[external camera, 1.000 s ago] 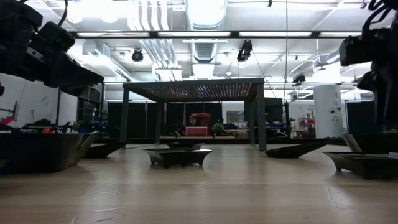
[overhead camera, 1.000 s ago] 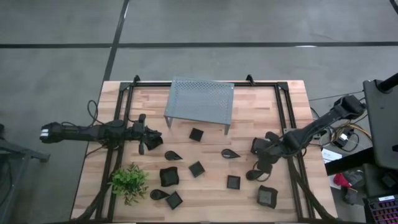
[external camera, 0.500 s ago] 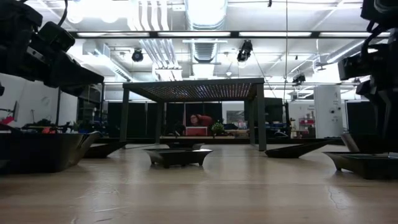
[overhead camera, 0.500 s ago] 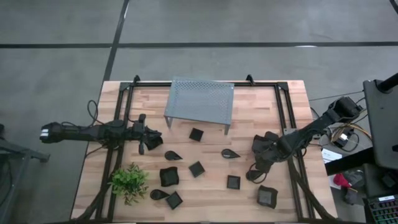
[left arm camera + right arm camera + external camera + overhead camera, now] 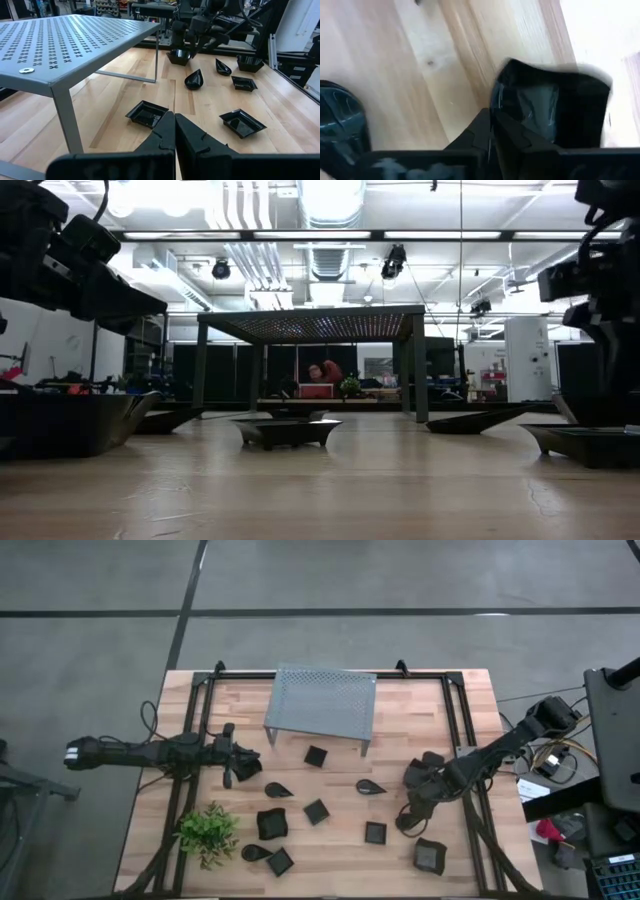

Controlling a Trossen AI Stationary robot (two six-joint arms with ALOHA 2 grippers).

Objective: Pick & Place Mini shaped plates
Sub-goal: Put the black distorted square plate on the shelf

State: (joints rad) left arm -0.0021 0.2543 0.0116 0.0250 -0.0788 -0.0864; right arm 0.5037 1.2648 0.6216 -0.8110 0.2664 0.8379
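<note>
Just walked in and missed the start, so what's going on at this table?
Two robot arms work over a wooden table scattered with small black plates. The right hand is down at the table's right side, over a black plate; whether it grips it is unclear. The left hand waits near the left edge, fingers shut and empty. A grey rack stands at the back, a plant at front left.

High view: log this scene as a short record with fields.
surface: wooden table
rack: grey perforated metal rack, standing at the far middle
plates: small black dishes, square and teardrop, scattered on the table nearer than the rack
plant: small green leafy plant, near left
left gripper: fingers shut, empty
right gripper: over the plates at the right
</note>
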